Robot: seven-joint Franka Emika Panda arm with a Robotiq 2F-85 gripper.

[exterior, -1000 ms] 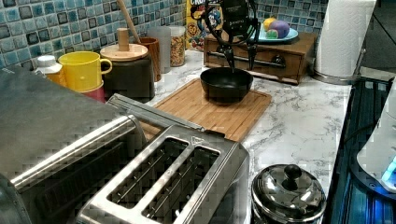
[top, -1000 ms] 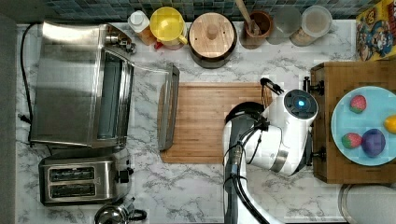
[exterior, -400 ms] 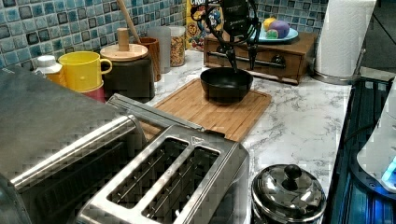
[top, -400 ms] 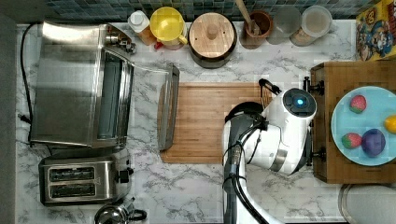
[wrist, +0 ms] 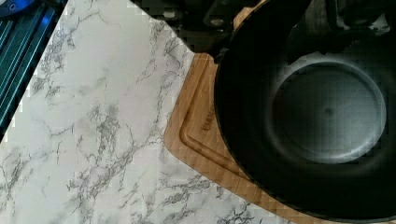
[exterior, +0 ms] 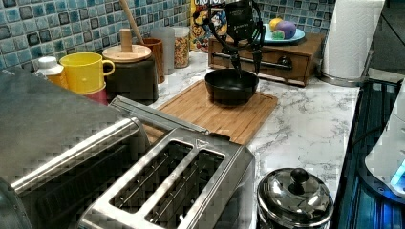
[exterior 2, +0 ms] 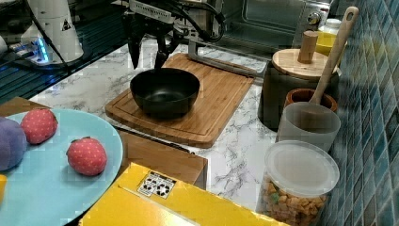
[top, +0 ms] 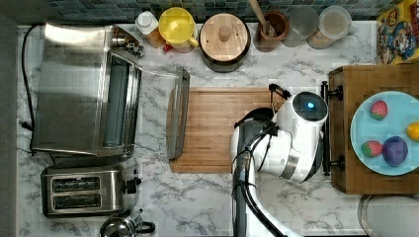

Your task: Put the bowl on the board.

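Bowl: the black bowl point(exterior: 231, 86) sits on the board point(exterior: 210, 112), at the end nearest the wooden block point(exterior: 282, 52).
Fingers: the gripper point(exterior: 246, 57) hangs above the bowl's rim, fingers spread, holding nothing.

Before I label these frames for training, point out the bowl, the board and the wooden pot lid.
bowl point(exterior 2: 164, 92): right view, on its dark inside.
board point(exterior 2: 225, 96): right view, on bare wood beside the bowl.
lid point(top: 225, 30): top view, on its flat wooden top near the knob.
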